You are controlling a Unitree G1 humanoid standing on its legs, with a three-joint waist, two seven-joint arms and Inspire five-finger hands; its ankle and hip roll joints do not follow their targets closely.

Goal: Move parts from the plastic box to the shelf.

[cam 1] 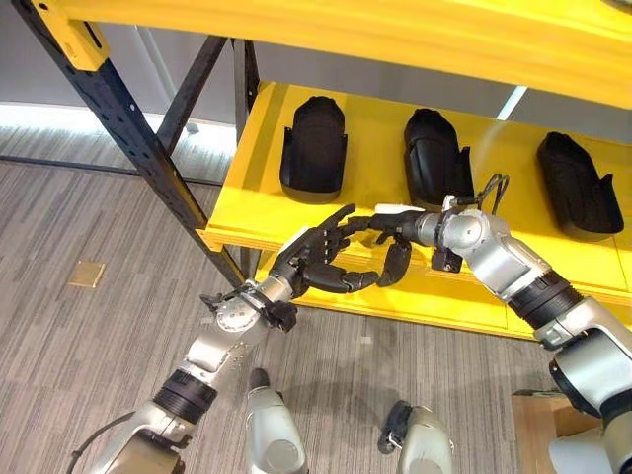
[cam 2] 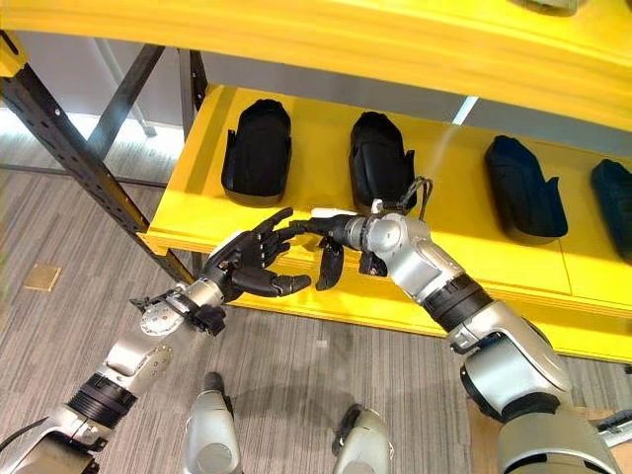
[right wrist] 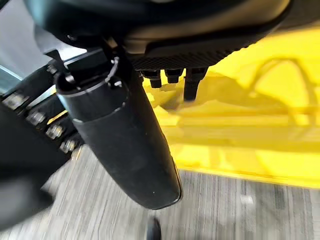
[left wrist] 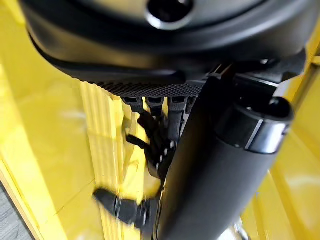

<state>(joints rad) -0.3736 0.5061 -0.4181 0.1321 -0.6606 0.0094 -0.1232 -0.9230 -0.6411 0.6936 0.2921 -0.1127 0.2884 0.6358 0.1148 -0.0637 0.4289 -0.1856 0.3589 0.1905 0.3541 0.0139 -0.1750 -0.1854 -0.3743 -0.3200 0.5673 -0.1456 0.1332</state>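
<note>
Three black moulded parts lie in a row on the yellow shelf [cam 1: 259, 202]: a left part [cam 1: 313, 148], a middle part [cam 1: 434, 158] and a right part [cam 1: 578, 186]. A further part [cam 2: 612, 209] lies at the far right edge. My left hand [cam 1: 314, 262] is at the shelf's front edge, open, fingers spread, holding nothing. My right hand [cam 1: 395, 229] reaches in from the right just in front of the middle part, open, with its fingertips meeting the left hand's fingers. Its thumb [right wrist: 125, 145] and the left thumb [left wrist: 215, 175] stand straight out with nothing against them.
A black steel upright [cam 1: 128, 128] with diagonal braces stands left of the shelf. A yellow upper shelf beam [cam 1: 346, 30] runs overhead. A cardboard box corner [cam 1: 538, 425] sits at lower right. A small tan plate [cam 1: 87, 274] lies on the grey floor.
</note>
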